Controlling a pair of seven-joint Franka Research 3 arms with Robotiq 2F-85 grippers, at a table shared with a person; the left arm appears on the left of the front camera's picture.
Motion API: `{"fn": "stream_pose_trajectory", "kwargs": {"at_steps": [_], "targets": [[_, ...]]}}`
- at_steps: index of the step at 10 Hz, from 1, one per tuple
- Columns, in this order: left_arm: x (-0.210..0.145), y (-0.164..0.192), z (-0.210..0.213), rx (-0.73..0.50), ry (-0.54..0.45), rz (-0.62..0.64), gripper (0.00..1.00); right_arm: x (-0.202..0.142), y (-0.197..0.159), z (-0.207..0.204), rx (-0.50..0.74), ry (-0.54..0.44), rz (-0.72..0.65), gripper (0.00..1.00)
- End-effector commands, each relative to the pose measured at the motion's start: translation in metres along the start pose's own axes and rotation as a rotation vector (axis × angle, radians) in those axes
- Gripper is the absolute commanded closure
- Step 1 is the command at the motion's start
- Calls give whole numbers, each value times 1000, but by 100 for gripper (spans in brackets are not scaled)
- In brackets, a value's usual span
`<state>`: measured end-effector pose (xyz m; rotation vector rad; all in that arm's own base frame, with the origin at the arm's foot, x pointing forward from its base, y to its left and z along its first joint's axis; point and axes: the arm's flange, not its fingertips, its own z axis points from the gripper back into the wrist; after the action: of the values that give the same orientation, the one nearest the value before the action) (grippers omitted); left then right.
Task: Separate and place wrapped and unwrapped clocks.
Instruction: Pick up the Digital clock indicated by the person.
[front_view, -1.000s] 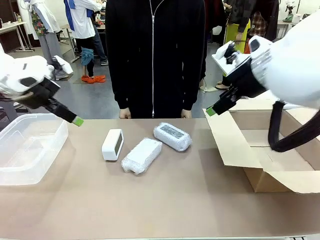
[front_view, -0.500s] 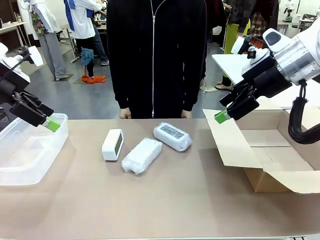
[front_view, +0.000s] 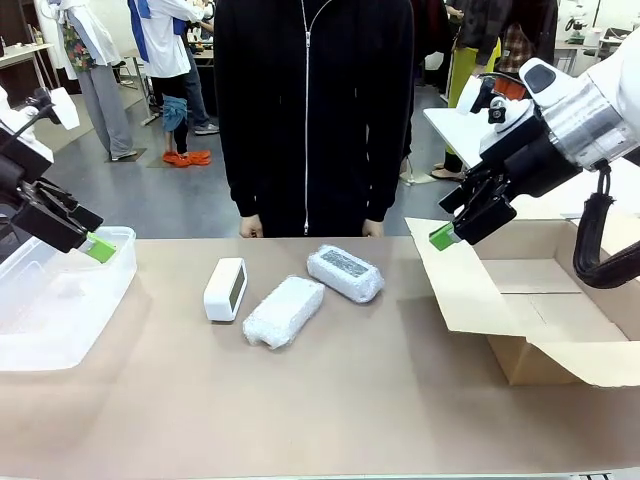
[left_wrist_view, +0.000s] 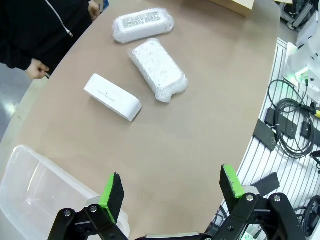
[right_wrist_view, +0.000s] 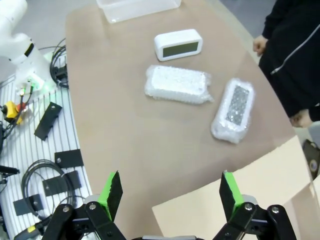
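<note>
White bare clock (front_view: 225, 289) is awaiting pickup; we are advising a square straddle, left claw (left_wrist_view: 172, 186) and right claw (right_wrist_view: 170, 192) both gaping empty.

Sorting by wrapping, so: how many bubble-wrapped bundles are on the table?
2. The near bundle lies mid-table beside the bare clock; the far bundle lies behind it, toward the person. None looks hidden.

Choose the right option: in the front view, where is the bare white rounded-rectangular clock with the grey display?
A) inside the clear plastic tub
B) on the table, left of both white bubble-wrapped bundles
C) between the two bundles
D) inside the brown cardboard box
B: the bare white clock stands on the table, left of the nearer bubble-wrapped bundle and the farther bubble-wrapped bundle.
</note>
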<state>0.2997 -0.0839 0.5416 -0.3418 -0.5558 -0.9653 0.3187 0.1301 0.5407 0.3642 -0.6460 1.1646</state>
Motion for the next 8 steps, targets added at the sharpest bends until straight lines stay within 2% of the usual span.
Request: {"fn": "stream_pose_trajectory", "kwargs": {"at_steps": [1,8], "targets": [[-1,0,2,1,-4,-6,0,-1,2,1,33,-11,-3,0],[-1,0,2,1,-4,-6,0,-1,2,1,33,-11,-3,0]]}}
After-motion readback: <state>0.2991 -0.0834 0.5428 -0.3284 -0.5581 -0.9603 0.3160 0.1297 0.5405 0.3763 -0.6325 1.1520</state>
